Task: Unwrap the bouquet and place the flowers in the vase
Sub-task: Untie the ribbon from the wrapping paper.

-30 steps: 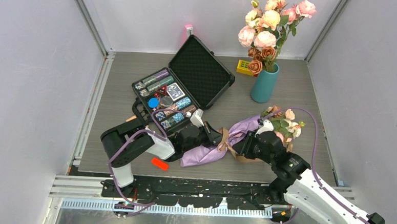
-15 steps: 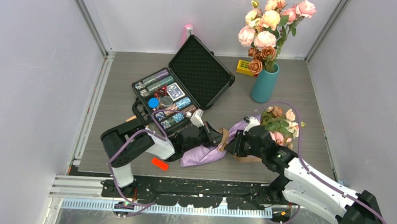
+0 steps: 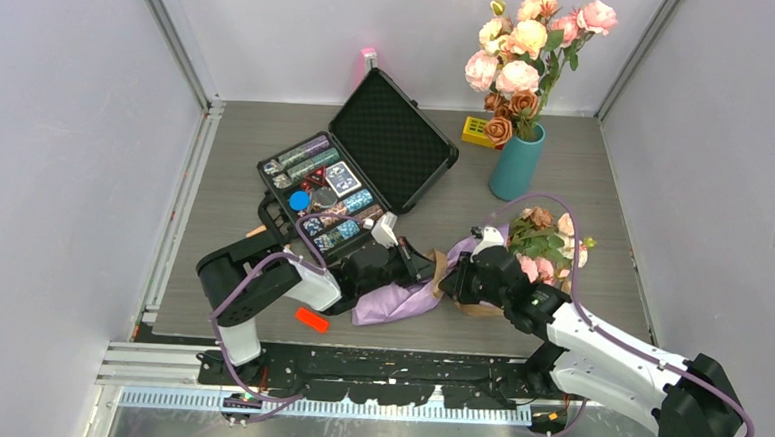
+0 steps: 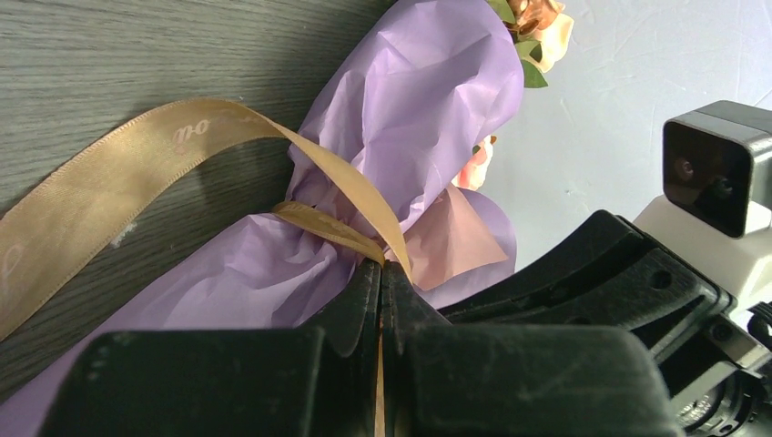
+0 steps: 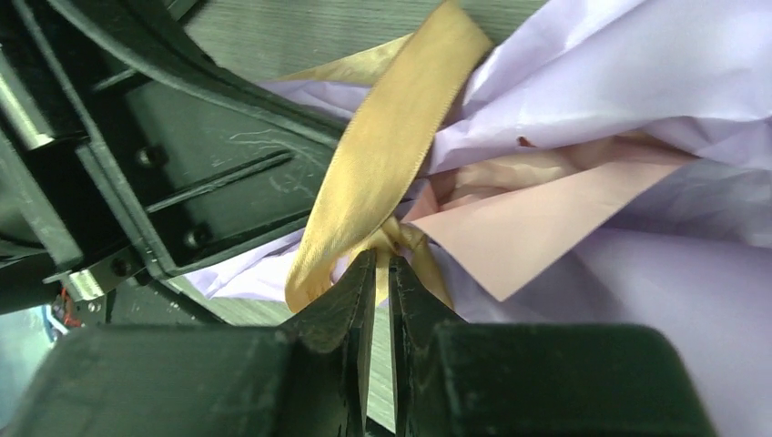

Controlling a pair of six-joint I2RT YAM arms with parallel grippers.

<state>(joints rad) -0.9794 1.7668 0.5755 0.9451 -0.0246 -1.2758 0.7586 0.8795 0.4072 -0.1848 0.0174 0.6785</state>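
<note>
Left gripper (image 4: 380, 273): clamped tight on a strand of the tan ribbon (image 4: 137, 155), in the same place as a second ago.
Right gripper (image 5: 380, 264): fingers nearly together, pinching the ribbon just beside its knot. It has slid left since a second ago and now sits close beside the left gripper.
Right arm: the forearm lies lower and further across the near edge than before, and its cable arcs over the flowers (image 3: 547, 249).
Bouquet (image 3: 391, 299): lies on the table (image 3: 236, 171) near the middle of the near edge, tail to the near left, flower end to the far right. It is still tied and has hardly shifted.
Flowers: still inside the paper at the bouquet's right end, near the vase but apart from it.
Vase (image 3: 515, 165): upright at the far right, holding big roses (image 3: 521, 45), unchanged.
Case (image 3: 387, 143): open, on the far left, unchanged.
</note>
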